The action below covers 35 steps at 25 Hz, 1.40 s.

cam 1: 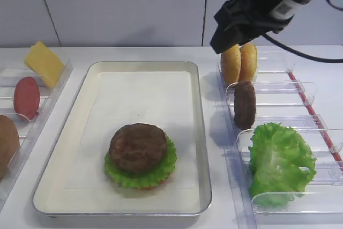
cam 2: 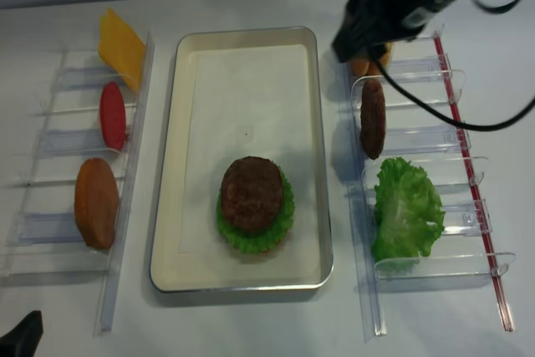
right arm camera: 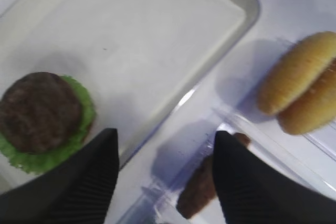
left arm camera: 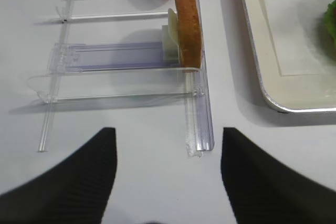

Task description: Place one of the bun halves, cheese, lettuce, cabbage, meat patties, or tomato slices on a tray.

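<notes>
On the tray (cam 1: 201, 132) a meat patty (cam 1: 137, 147) lies on lettuce (cam 1: 167, 160), with a red edge showing underneath. My right gripper (right arm camera: 165, 132) hangs open and empty above the right rack, over the gap between the tray's rim and a second patty (right arm camera: 199, 190) standing on edge. Two bun halves (cam 1: 239, 63) stand just behind that patty, and loose lettuce (cam 1: 278, 162) sits in front of it. At the left stand cheese (cam 1: 44, 63), a tomato slice (cam 1: 27, 97) and another bun half (left arm camera: 188, 19). My left gripper (left arm camera: 168, 129) is open over bare table. I cannot make out the cabbage.
Clear plastic divider racks (cam 2: 418, 135) flank the tray on both sides. A red strip (cam 2: 476, 173) runs along the right rack's outer edge. A pale slab (left arm camera: 170, 40) leans on the left bun half. A black cable (cam 1: 300, 52) trails from the right arm.
</notes>
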Each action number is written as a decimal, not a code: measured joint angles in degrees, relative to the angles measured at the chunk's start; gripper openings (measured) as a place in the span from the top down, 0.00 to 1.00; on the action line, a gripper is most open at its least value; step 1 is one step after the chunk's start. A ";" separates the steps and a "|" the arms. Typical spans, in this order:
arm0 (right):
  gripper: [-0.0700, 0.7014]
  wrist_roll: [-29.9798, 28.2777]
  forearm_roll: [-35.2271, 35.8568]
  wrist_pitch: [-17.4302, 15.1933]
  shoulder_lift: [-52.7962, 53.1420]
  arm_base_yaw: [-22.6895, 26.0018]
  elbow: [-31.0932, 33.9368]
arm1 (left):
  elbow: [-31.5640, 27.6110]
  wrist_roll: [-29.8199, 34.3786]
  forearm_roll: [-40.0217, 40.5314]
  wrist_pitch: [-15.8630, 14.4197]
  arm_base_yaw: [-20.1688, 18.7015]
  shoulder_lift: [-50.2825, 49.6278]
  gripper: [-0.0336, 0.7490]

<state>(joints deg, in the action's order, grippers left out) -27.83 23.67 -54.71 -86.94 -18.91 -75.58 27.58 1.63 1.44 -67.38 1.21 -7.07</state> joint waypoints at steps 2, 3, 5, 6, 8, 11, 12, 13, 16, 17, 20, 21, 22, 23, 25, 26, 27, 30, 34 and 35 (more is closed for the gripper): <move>0.33 3.59 -5.59 0.00 2.03 0.00 0.00 | 0.00 0.00 0.00 0.00 0.00 0.00 0.41; 0.33 4.84 -7.41 0.00 3.42 0.05 0.00 | 0.00 0.00 0.00 0.00 0.00 0.00 0.41; 0.33 6.52 -10.41 -0.27 6.66 0.32 0.00 | 0.00 0.00 0.00 0.00 0.00 0.00 0.41; 0.33 7.04 -10.68 -0.42 8.16 0.82 0.14 | 0.00 0.00 0.00 0.00 0.00 0.00 0.41; 0.33 7.71 -10.51 -0.42 12.34 2.47 1.49 | 0.00 0.00 0.00 0.00 0.00 0.00 0.41; 0.33 7.92 -10.27 -0.68 19.83 6.06 5.79 | 0.00 0.00 0.00 0.00 0.00 0.00 0.41; 0.33 7.92 -10.27 -0.71 22.17 7.02 7.28 | 0.00 0.00 0.00 0.00 0.00 0.00 0.41; 0.33 7.92 -10.27 -0.82 24.57 8.12 9.19 | 0.00 0.00 0.00 0.00 0.00 0.00 0.41; 0.33 8.23 -10.15 -1.51 33.05 10.99 14.80 | 0.00 0.00 0.00 0.00 0.00 0.00 0.41; 0.33 8.74 -10.15 -1.49 36.19 11.72 16.84 | 0.00 0.00 0.00 0.00 0.00 0.00 0.41; 0.33 11.33 -10.15 -1.62 45.52 13.13 22.63 | 0.00 0.00 0.00 0.00 0.00 0.00 0.41; 0.33 12.50 -10.15 -1.74 48.90 13.23 24.56 | 0.00 0.00 0.00 0.00 0.00 0.00 0.41; 0.33 13.55 -10.26 -2.00 52.19 13.23 26.35 | 0.00 0.00 0.00 0.00 0.00 0.00 0.41; 0.33 14.49 -10.60 -2.00 54.87 13.23 27.82 | 0.00 0.00 0.00 0.00 0.00 0.00 0.41; 0.33 17.20 -12.00 -2.12 60.89 13.23 30.83 | 0.00 0.00 0.00 0.00 0.00 0.00 0.41; 0.33 18.31 -13.04 -2.25 63.66 13.23 32.39 | 0.00 0.00 0.00 0.00 0.00 0.00 0.41; 0.33 19.46 -14.01 -2.61 66.35 13.23 34.16 | 0.00 0.00 0.00 0.00 0.00 0.00 0.41; 0.33 22.02 -15.94 -3.82 73.16 13.23 37.49 | 0.00 0.00 0.00 0.00 0.00 0.00 0.41; 0.33 24.27 -18.67 -7.98 80.24 13.23 41.03 | 0.00 0.00 0.00 0.00 0.00 0.00 0.41; 0.33 24.86 -19.33 -8.55 81.92 13.23 41.77 | 0.00 0.00 0.00 0.00 0.00 0.00 0.41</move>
<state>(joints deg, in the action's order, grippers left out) -2.97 4.34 -63.26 -5.02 -5.68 -33.81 27.58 1.63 1.44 -67.38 1.21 -7.07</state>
